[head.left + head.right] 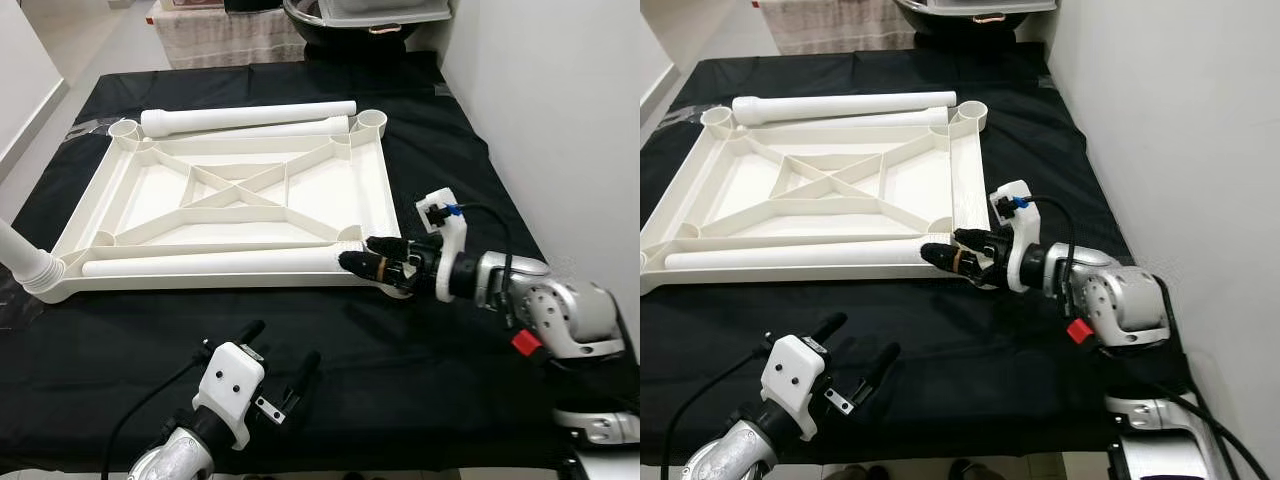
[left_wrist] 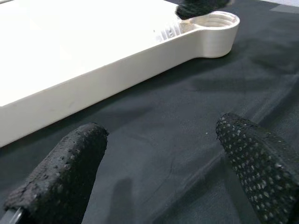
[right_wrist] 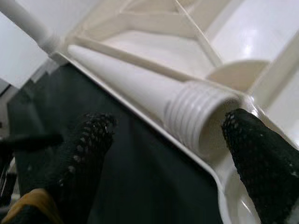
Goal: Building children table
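The white children's table top (image 1: 372, 190) lies upside down on a black cloth. One white leg (image 1: 200, 263) lies along its near side, and its threaded end (image 3: 196, 116) sits between the fingers of my right gripper (image 1: 358, 252), which is open around it by the near right corner. A second leg (image 1: 250, 117) lies across the far side. A third leg (image 1: 22, 255) stands in the near left corner socket. My left gripper (image 1: 284, 342) hovers open over the cloth in front of the table top, facing the near right corner socket (image 2: 212, 21).
The black cloth (image 1: 420, 380) covers the whole work surface. A white wall (image 1: 560, 100) runs close along the right. A dark basin (image 1: 340, 35) with a plastic box on it stands beyond the far edge. Pale floor (image 1: 60, 40) lies to the far left.
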`<state>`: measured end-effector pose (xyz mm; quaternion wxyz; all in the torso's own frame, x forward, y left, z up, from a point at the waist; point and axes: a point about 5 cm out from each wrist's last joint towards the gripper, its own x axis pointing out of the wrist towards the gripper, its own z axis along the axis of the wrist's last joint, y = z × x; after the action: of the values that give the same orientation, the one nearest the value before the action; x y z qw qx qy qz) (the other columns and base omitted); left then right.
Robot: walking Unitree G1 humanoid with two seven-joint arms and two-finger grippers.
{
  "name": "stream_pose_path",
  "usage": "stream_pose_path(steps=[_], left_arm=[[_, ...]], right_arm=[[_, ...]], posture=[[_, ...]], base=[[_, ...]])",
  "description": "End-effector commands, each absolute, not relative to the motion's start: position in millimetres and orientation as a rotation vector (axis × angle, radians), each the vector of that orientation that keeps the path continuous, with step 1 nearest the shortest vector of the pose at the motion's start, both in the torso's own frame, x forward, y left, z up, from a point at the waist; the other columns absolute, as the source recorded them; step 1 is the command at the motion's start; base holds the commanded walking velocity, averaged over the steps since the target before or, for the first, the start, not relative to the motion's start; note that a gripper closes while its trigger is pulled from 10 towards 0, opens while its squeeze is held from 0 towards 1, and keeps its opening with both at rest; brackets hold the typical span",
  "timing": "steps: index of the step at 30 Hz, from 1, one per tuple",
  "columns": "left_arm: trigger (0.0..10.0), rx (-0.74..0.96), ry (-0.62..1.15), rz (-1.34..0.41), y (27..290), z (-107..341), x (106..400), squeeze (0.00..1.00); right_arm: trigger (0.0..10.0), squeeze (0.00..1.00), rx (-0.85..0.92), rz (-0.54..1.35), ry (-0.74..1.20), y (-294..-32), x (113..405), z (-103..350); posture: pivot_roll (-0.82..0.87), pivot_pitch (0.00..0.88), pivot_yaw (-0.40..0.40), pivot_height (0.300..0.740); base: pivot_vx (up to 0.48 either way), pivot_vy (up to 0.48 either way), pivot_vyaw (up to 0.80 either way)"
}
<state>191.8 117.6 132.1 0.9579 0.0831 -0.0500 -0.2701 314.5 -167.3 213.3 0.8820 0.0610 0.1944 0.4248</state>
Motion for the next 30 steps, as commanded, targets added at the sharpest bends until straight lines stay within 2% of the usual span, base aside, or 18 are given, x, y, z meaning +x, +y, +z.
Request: stream_pose_path(steps=[1,6,13,30], left_arm=[[10.0,0.167,-0.086,-0.558,118,128,189,0.0],[10.0,0.167,-0.088,-0.562,117,128,190,0.0],[10.0,0.175,-0.095,-0.553,117,129,190,0.0],[10.0,0.182,-0.102,-0.554,116,131,190,0.0]], right_arm=[[10.0,0.0,0.124,0.925,0.485,-163,306,203],[10.0,0.0,0.136,0.917,0.506,-155,308,199],[10.0,0.0,0.207,0.892,0.466,-127,318,197],[10.0,0.0,0.227,0.886,0.49,-112,326,197]], posture=[[0.0,0.251,-0.02,0.74],[0.0,0.252,-0.022,0.74],[0.01,0.248,-0.025,0.74],[0.03,0.254,-0.026,0.74]], base=[[0.0,0.0,0.0],[0.0,0.0,0.0],[0.0,0.0,0.0],[0.0,0.0,0.0]])
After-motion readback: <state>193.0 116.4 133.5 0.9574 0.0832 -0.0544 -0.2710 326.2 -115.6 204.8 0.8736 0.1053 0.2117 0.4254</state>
